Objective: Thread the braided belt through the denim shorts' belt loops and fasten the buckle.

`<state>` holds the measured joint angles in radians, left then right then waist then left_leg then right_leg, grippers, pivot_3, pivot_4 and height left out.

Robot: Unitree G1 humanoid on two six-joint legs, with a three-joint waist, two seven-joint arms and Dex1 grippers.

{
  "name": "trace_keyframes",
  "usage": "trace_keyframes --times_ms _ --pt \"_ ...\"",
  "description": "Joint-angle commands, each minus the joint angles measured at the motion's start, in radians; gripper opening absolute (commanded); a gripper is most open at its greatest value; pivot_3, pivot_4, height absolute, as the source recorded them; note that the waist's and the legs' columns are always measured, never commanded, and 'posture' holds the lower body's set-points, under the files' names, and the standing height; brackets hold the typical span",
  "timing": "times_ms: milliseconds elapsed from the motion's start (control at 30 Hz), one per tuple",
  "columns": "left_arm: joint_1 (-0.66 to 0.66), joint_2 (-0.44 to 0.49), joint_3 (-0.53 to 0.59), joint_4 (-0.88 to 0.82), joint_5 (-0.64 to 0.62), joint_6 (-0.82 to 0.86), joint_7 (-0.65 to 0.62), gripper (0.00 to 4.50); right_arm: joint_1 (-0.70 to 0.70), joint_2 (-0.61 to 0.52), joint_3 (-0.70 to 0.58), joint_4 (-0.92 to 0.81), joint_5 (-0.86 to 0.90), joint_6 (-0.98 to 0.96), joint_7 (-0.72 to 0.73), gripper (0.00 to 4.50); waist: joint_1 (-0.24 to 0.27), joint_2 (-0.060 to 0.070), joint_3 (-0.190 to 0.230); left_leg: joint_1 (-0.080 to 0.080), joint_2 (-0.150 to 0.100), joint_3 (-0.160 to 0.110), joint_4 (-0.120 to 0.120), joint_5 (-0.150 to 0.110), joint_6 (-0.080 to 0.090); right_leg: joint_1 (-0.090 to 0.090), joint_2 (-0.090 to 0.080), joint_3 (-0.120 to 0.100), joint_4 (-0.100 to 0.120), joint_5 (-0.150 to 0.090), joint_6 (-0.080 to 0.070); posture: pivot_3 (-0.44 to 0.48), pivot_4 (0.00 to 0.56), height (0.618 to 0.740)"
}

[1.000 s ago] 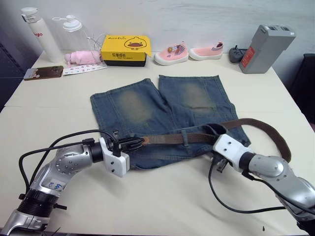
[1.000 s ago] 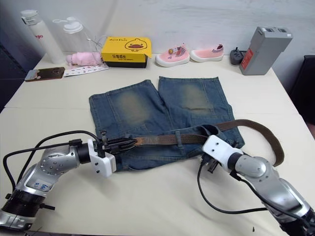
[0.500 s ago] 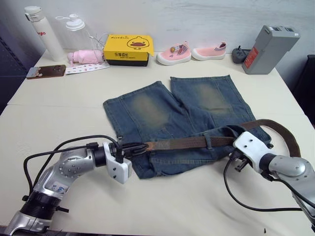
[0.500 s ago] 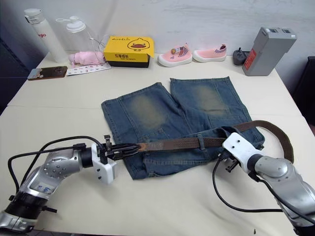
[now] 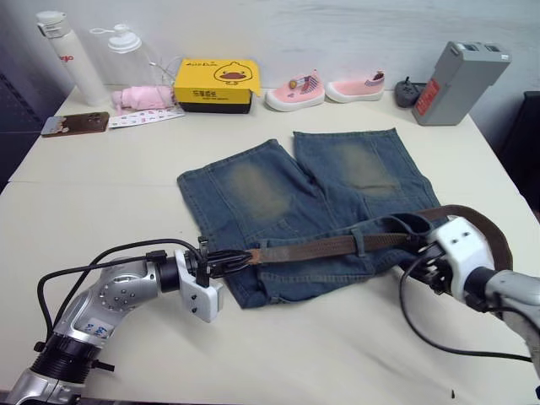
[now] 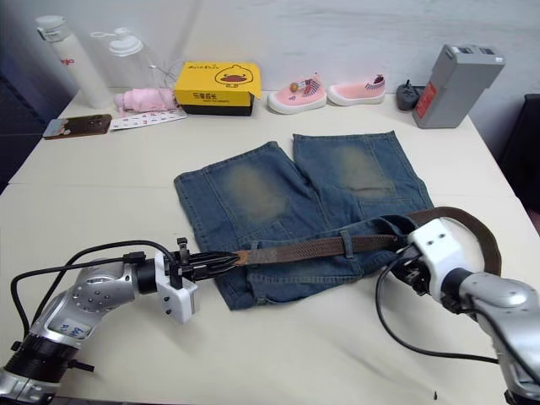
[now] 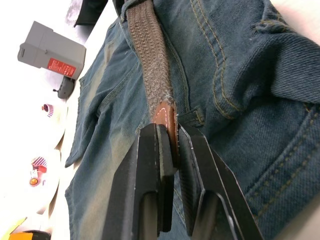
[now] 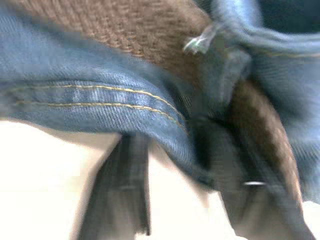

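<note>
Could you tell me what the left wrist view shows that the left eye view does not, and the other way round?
The left wrist view shows the left gripper shut on the braided belt's tan leather tip, with the weave and the denim stitching up close. The left eye view shows the whole table: the right gripper at the waistband's other end, the belt's free length looping behind it, the yellow box and two bottles. Both show the braided belt lying along the denim shorts, the pink shoes and the grey box.
</note>
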<state>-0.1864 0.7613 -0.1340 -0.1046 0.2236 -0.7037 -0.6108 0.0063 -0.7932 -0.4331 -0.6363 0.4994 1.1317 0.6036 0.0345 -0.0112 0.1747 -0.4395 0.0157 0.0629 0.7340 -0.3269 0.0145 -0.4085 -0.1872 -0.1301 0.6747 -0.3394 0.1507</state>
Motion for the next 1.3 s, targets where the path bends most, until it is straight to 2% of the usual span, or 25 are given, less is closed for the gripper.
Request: trace_keyframes --times_ms 33,100,167,233,300,367,400,467,600,700,800,1000,1100,1167,1300 --pt "0.019 -0.01 0.043 -0.038 0.007 -0.027 0.045 0.42 -0.076 0.007 -0.224 -0.082 0.367 0.242 0.093 4.33 -0.011 0.0 0.0 0.0 0.0 0.0 0.0 0.0 0.0 0.0 0.0 0.0 0.0 0.0 0.0 0.0 0.15 0.67" --pt "0.022 -0.015 0.052 -0.043 0.013 -0.033 0.061 0.42 -0.088 -0.008 -0.286 -0.089 0.661 0.339 0.113 4.44 -0.012 0.0 0.0 0.001 0.002 -0.001 -0.001 0.0 0.0 0.0 0.001 0.0 0.0 0.0 0.0 0.0 0.15 0.67" --pt "0.023 -0.017 0.054 -0.043 0.018 -0.038 0.068 0.42 -0.049 -0.057 -0.281 -0.066 0.918 0.302 0.014 4.44 -0.011 0.0 0.0 0.001 0.005 -0.002 -0.001 0.0 0.0 0.0 0.001 0.0 0.0 0.0 0.0 0.0 0.15 0.67" --pt "0.018 -0.019 0.052 -0.044 0.022 -0.04 0.071 0.42 -0.014 -0.106 -0.1 -0.033 1.293 0.05 -0.305 4.44 -0.011 0.0 0.0 0.0 0.005 -0.001 -0.001 0.0 0.0 0.0 0.001 -0.001 0.0 0.0 -0.001 0.0 0.15 0.67" --pt "0.016 -0.023 0.051 -0.048 0.025 -0.04 0.073 0.42 -0.001 -0.105 0.056 -0.033 1.458 -0.123 -0.507 4.44 -0.012 -0.001 0.0 0.0 0.005 0.0 0.0 0.0 0.0 0.0 0.0 0.0 0.001 0.0 -0.001 0.0 0.15 0.67" --pt "0.01 -0.028 0.052 -0.055 0.025 -0.035 0.076 0.42 0.014 -0.04 0.212 -0.072 1.473 -0.246 -0.614 4.44 -0.012 -0.002 0.0 0.0 0.004 0.002 0.001 0.0 0.0 0.0 0.0 0.0 0.002 0.0 0.0 0.0 0.15 0.67" --pt "0.004 -0.031 0.052 -0.059 0.027 -0.036 0.077 0.42 0.022 0.047 0.325 -0.084 1.473 -0.314 -0.702 4.44 -0.012 -0.002 0.0 0.0 0.005 0.002 0.001 0.0 0.0 0.0 0.0 0.0 0.002 0.0 0.0 0.0 0.15 0.67" --pt "-0.004 -0.034 0.051 -0.062 0.032 -0.038 0.077 0.42 0.027 0.171 0.464 -0.086 1.473 -0.412 -0.845 4.44 -0.012 -0.002 0.0 0.0 0.005 0.002 0.0 0.0 0.0 -0.001 0.0 0.001 0.002 0.0 0.0 0.0 0.15 0.67" --pt "-0.007 -0.036 0.048 -0.071 0.044 -0.045 0.075 0.42 0.023 0.308 0.578 -0.055 1.473 -0.495 -1.04 4.44 -0.011 -0.001 0.0 -0.001 0.004 0.003 0.001 0.0 0.0 -0.004 -0.001 0.004 0.004 0.0 0.0 0.0 0.15 0.67" --pt "-0.009 -0.039 0.047 -0.077 0.047 -0.045 0.077 0.42 -0.001 0.395 0.596 -0.018 1.473 -0.539 -1.135 4.44 -0.012 -0.002 0.0 -0.001 0.004 0.002 0.002 0.0 0.0 -0.004 0.0 0.004 0.004 0.0 0.0 0.0 0.15 0.67" --pt "-0.009 -0.039 0.048 -0.078 0.049 -0.044 0.077 0.42 -0.024 0.467 0.552 0.026 1.473 -0.565 -1.197 4.44 -0.013 -0.001 0.0 -0.001 0.005 0.003 0.002 0.0 0.0 -0.005 0.001 0.004 0.005 0.0 0.0 0.0 0.15 0.67" --pt "-0.001 -0.035 0.056 -0.083 0.049 -0.038 0.077 0.42 -0.045 0.521 0.464 0.075 1.473 -0.56 -1.243 4.44 -0.012 -0.001 0.0 -0.001 0.004 0.003 0.002 0.0 0.0 -0.006 0.001 0.005 0.006 0.0 0.0 0.0 0.15 0.67" --pt "0.001 -0.036 0.056 -0.087 0.05 -0.033 0.077 0.42 -0.05 0.537 0.451 0.084 1.473 -0.557 -1.251 3.81 -0.013 -0.001 0.0 -0.001 0.004 0.004 0.001 0.0 0.0 -0.006 0.001 0.005 0.006 0.0 0.0 0.0 0.15 0.67" --pt "0.0 -0.037 0.055 -0.088 0.055 -0.031 0.077 0.42 -0.055 0.539 0.449 0.087 1.473 -0.549 -1.243 2.76 -0.014 -0.001 0.0 -0.001 0.004 0.005 0.001 0.0 0.0 -0.007 0.001 0.007 0.007 0.0 0.0 0.0 0.15 0.67" --pt "-0.005 -0.039 0.051 -0.087 0.068 -0.025 0.077 0.42 -0.066 0.548 0.457 0.083 1.473 -0.542 -1.241 1.23 -0.014 -0.001 0.0 -0.001 0.005 0.006 0.001 0.0 0.0 -0.009 0.001 0.008 0.008 0.0 0.0 0.0 0.15 0.67"
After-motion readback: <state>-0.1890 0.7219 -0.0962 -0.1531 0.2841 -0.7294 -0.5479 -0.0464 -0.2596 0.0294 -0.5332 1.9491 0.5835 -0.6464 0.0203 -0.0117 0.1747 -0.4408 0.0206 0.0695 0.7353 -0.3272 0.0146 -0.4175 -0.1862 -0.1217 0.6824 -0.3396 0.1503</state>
